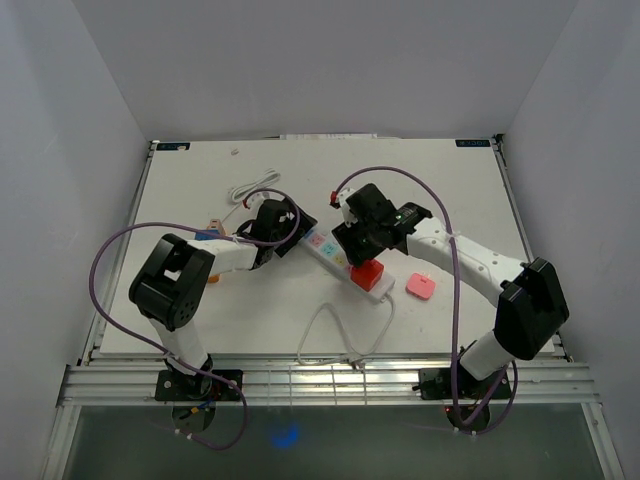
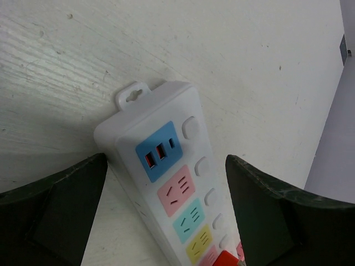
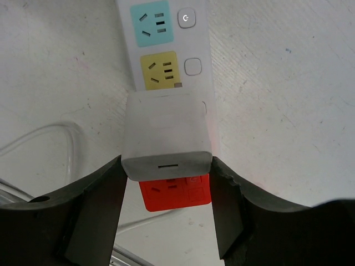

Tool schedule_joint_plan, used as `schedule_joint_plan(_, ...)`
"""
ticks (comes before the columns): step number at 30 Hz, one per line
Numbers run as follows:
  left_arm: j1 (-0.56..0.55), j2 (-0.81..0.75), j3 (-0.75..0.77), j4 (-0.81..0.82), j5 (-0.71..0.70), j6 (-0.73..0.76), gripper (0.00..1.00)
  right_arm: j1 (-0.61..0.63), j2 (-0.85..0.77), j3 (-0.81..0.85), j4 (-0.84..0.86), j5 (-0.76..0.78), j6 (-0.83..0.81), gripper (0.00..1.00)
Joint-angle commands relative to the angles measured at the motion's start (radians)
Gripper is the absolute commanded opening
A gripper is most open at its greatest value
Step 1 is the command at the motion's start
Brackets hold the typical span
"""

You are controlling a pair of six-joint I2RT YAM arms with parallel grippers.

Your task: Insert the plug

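Observation:
A white power strip [image 1: 330, 252] with coloured sockets lies diagonally at mid-table. My left gripper [image 1: 278, 225] straddles its far end, and its fingers [image 2: 61, 210] sit open on either side of the strip [image 2: 166, 166]. My right gripper [image 1: 358, 245] is shut on a white block-shaped plug [image 3: 166, 133] and holds it over the strip [image 3: 166, 50]. The plug sits just past the yellow socket [image 3: 160, 71] and above the red socket [image 3: 175, 194]. I cannot see its prongs. In the top view the gripper hides the plug.
A small pink object [image 1: 421, 287] lies right of the strip's red end [image 1: 368, 277]. A white cable [image 1: 252, 188] coils at the back left. A thin clear cable [image 1: 350, 335] loops toward the table's front edge. White walls enclose the table.

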State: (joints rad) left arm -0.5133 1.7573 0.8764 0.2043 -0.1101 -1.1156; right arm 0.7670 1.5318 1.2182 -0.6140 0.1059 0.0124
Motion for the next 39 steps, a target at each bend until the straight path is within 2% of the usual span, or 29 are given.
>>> schedule_joint_plan(1, -0.002, -0.053, 0.027, 0.038, 0.006, 0.045, 0.98, -0.008, 0.027, 0.156, -0.096, -0.073, -0.008, 0.08)
schedule_joint_plan(6, -0.001, -0.059, 0.085, 0.066, 0.015, 0.123, 0.98, -0.008, 0.154, 0.308, -0.236, -0.095, -0.097, 0.08)
schedule_joint_plan(9, -0.001, -0.048, 0.113, 0.046, 0.021, 0.14, 0.98, -0.009, 0.217, 0.386, -0.273, -0.164, -0.123, 0.08)
schedule_joint_plan(13, 0.001, -0.104, 0.073, 0.03, -0.022, 0.16, 0.98, -0.009, 0.301, 0.496, -0.396, -0.187, -0.126, 0.08)
schedule_joint_plan(23, 0.004, -0.237, 0.01, -0.08, -0.048, 0.171, 0.98, -0.009, 0.409, 0.671, -0.538, -0.17, -0.092, 0.08)
schedule_joint_plan(39, 0.004, -0.266, -0.014, -0.101, -0.04, 0.181, 0.98, -0.011, 0.49, 0.685, -0.578, -0.077, -0.072, 0.08)
